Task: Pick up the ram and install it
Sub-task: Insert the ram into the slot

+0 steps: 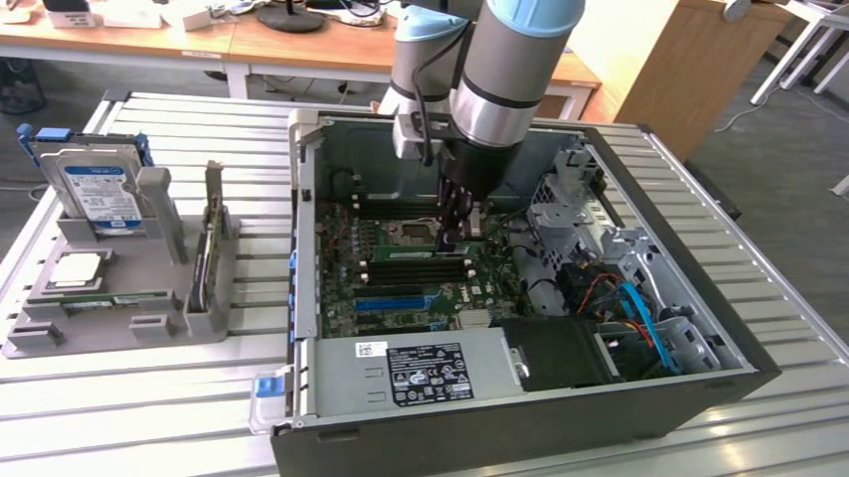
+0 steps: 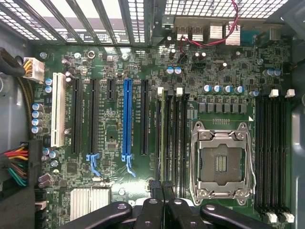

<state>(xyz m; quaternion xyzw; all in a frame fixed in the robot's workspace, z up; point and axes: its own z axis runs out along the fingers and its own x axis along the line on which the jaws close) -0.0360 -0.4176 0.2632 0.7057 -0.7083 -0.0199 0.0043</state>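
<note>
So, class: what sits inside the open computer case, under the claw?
A green motherboard with a processor socket, dark memory slots, a blue expansion slot, and a labelled power supply. The arm and shut claw cover part of the board beneath them.

A slatted metal tabletop point(image 1: 173, 397) carries an open computer case point(image 1: 531, 422) and, just beside it on the exterior view's left, a grey holder point(image 1: 80, 338).
</note>
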